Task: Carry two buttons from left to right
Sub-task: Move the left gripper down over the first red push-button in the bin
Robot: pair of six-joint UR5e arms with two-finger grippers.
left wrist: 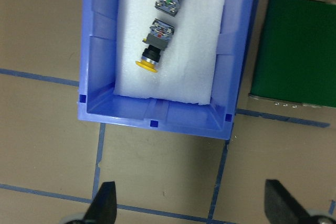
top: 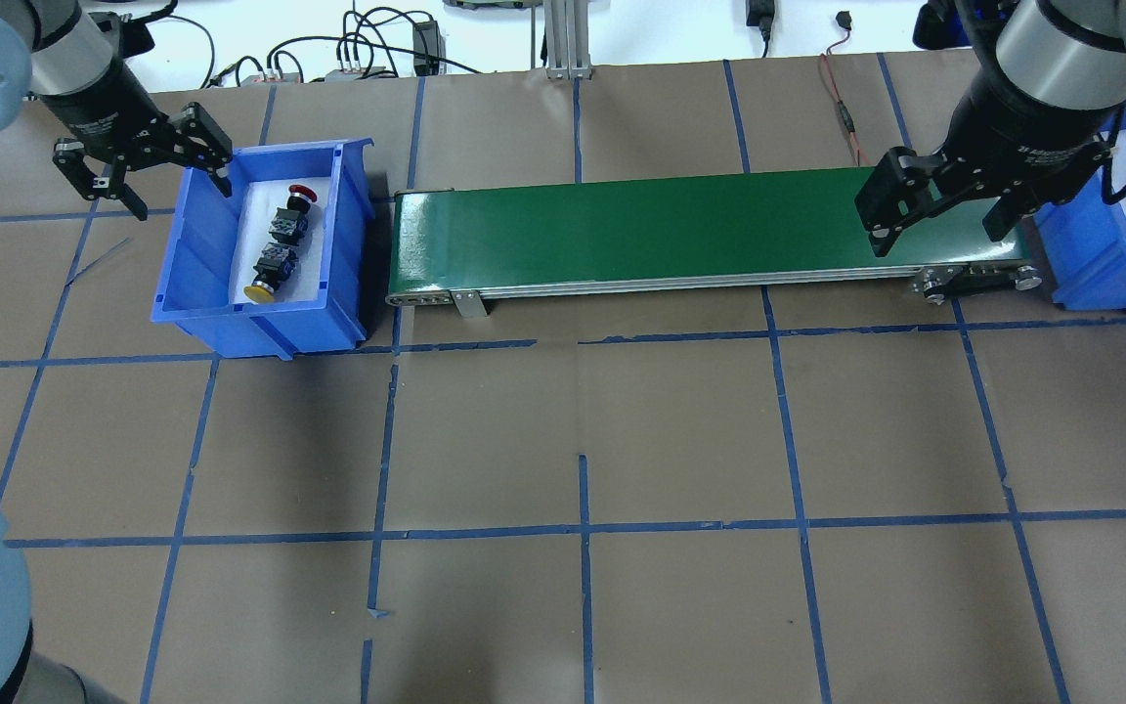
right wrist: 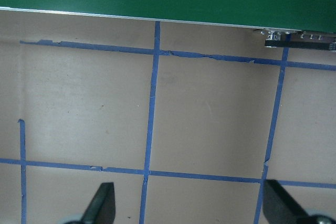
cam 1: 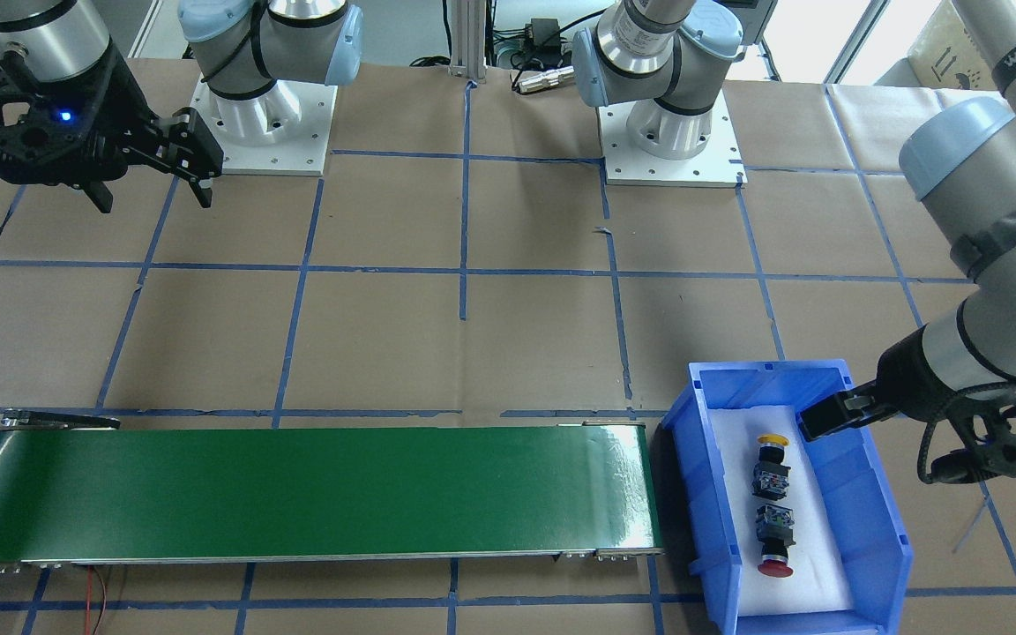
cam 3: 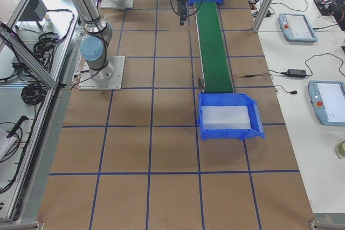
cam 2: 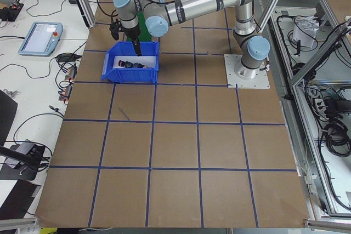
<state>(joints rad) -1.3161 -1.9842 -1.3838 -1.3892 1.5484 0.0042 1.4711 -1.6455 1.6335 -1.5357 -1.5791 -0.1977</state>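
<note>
Beyond the left end of the green belt (top: pixel 641 225), the left gripper (top: pixel 170 186) hovers above the outer wall of the blue bin (top: pixel 194 284), fingers released and empty. The bin stands just off that belt end, likely so a pick needs only a short carry onto the belt. Inside, on white foam (top: pixel 317 266), the yellow button (top: pixel 265 274) and red button (top: pixel 291 213) lie on their sides, blocks nearly touching, caps outward. The bin's walls would crowd a descent. At the belt's right end the right gripper (top: pixel 939 240) hovers, fingers spread, holding nothing. A second blue bin (top: pixel 1096 269) sits just past that end, apparently to receive the buttons.
</note>
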